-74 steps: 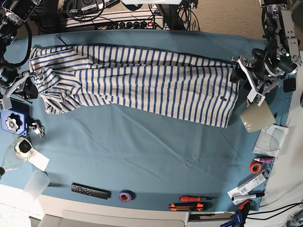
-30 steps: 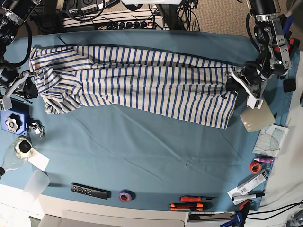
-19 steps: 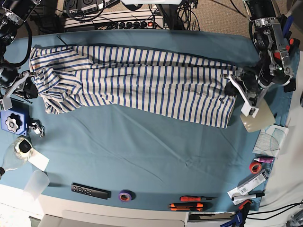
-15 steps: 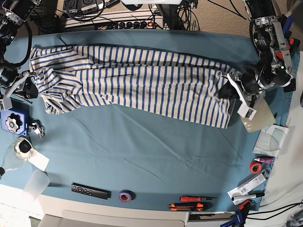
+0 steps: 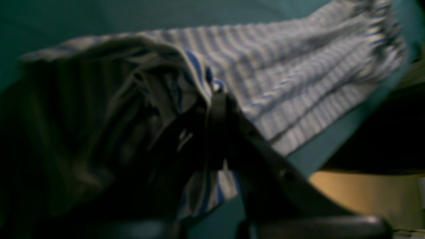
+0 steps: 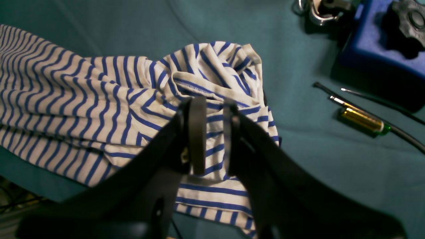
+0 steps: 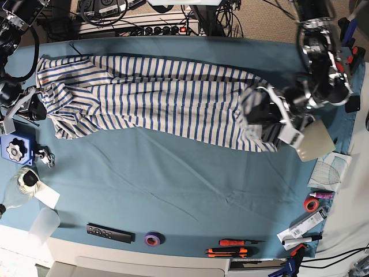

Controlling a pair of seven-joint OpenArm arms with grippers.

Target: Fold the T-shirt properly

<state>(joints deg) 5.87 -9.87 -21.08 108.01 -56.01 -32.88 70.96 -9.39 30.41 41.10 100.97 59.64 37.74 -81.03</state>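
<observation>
T-shirt (image 7: 155, 101) spread lengthwise across teal tablecloth (image 7: 173, 179), hem end lifted and bunched.

Left gripper (image 5: 215, 96): jaws pinched tight on shirt hem fold, cloth draping both sides of fingers; view blurry.

Right gripper (image 6: 211, 132): fingers (image 6: 197, 132) part-open, narrow gap, over crumpled sleeve end; can't tell if gripping cloth. Blue block (image 6: 382, 49) & screwdriver (image 6: 360, 119) beyond fingertips, to one side.

Desk (image 7: 173, 184) under teal tablecloth (image 7: 190, 173), cables behind, beige carpet floor (image 7: 271, 20) top right.
</observation>
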